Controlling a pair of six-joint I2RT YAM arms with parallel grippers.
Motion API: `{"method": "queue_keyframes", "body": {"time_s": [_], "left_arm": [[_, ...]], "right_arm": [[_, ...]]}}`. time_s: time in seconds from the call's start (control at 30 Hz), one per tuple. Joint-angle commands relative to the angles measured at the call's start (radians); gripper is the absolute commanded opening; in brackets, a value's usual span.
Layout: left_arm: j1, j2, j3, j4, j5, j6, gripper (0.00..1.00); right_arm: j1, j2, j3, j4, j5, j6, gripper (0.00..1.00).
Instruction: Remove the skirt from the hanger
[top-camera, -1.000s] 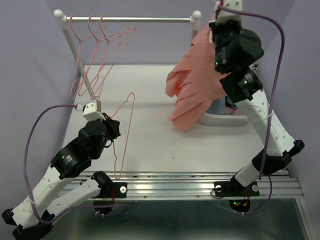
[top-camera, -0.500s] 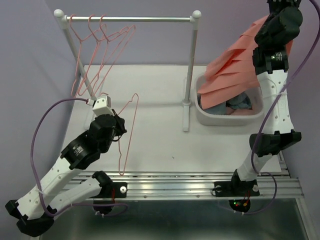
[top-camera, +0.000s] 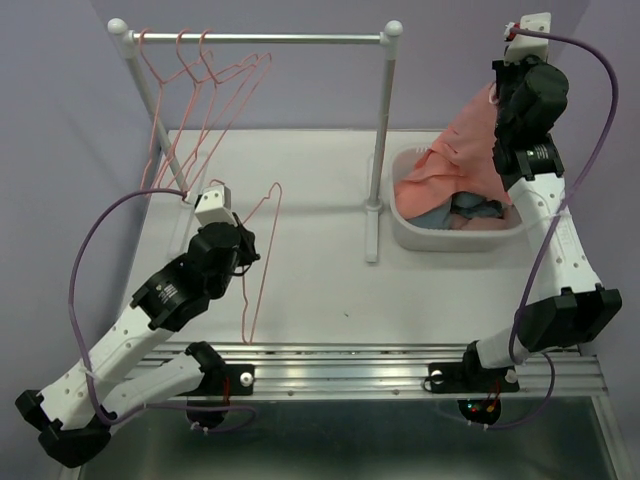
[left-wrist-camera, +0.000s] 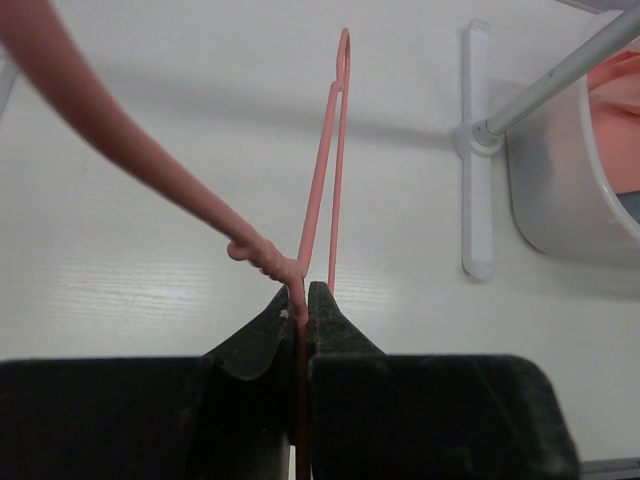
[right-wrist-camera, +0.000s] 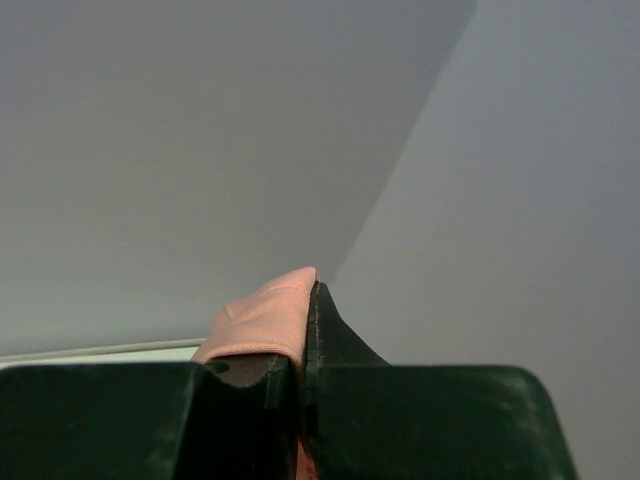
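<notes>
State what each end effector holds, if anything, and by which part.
Left end effector: the pink wire hanger, at the twisted neck below its hook. Right end effector: the pink skirt, by a fold of fabric at its upper end.

Lavender walls (top-camera: 50, 150) enclose a white tabletop (top-camera: 320, 280); a grooved aluminium rail (top-camera: 350, 362) runs along its near edge. A white garment rack (top-camera: 290, 39) stands at the rear. Illumination is soft and even.
</notes>
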Motion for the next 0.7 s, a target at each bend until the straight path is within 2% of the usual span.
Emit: {"method": "queue_keyframes", "body": {"time_s": [0.0,0.13,0.27,0.4,0.67], "left_arm": [[-0.003,0.014,0.041,0.064,-0.011,0.024,0.0],[-0.002,0.018,0.028,0.068,-0.009,0.023,0.0],[-0.003,0.008,0.02,0.074,-0.009,0.021,0.0],[-0.003,0.006,0.018,0.074,-0.014,0.021,0.0],[-0.003,0.023,0.017,0.084,-0.017,0.023,0.0]], "right_arm": [[0.004,-0.039,-0.038,0.019,-0.279,0.24,0.01],[0.004,-0.052,-0.09,0.016,-0.35,0.398,0.01],[0.004,-0.152,-0.307,0.097,-0.211,0.462,0.01],[0.004,-0.177,-0.454,0.108,-0.094,0.49,0.01],[-0.005,-0.036,-0.605,0.105,0.034,0.579,0.01]]}}
